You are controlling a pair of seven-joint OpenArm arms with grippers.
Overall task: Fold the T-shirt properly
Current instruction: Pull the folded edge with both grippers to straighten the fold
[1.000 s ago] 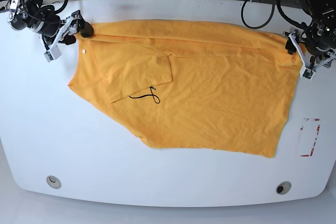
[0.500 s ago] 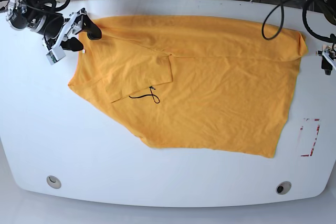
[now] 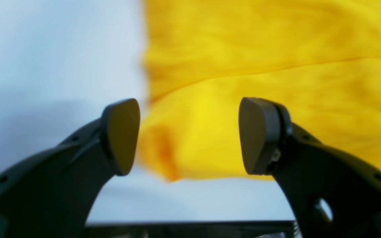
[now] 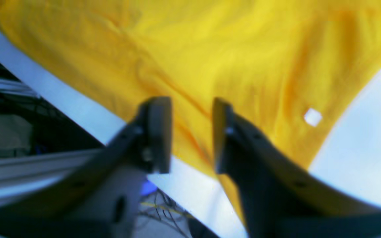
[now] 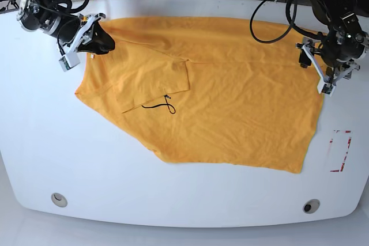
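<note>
The orange-yellow T-shirt (image 5: 230,90) lies spread flat over the white table (image 5: 173,194), with one sleeve folded in at the left. My right gripper (image 5: 99,37) hovers over the shirt's far left corner. In the right wrist view the gripper (image 4: 190,135) stands narrowly open over the fabric (image 4: 210,49), holding nothing. My left gripper (image 5: 315,67) is at the shirt's right edge. In the left wrist view the gripper (image 3: 190,135) is wide open above a corner of the shirt (image 3: 260,49).
A thin black mark (image 5: 159,106) lies just below the folded sleeve. A small white tag (image 5: 92,56) sits near the shirt's left corner. A red and white sticker (image 5: 340,151) is on the table at the right. Cables hang behind the far edge.
Both grippers were at the shirt's far corners. The left arm swung out to the right and has come back to the shirt's right edge. The right gripper shifted slightly right.
</note>
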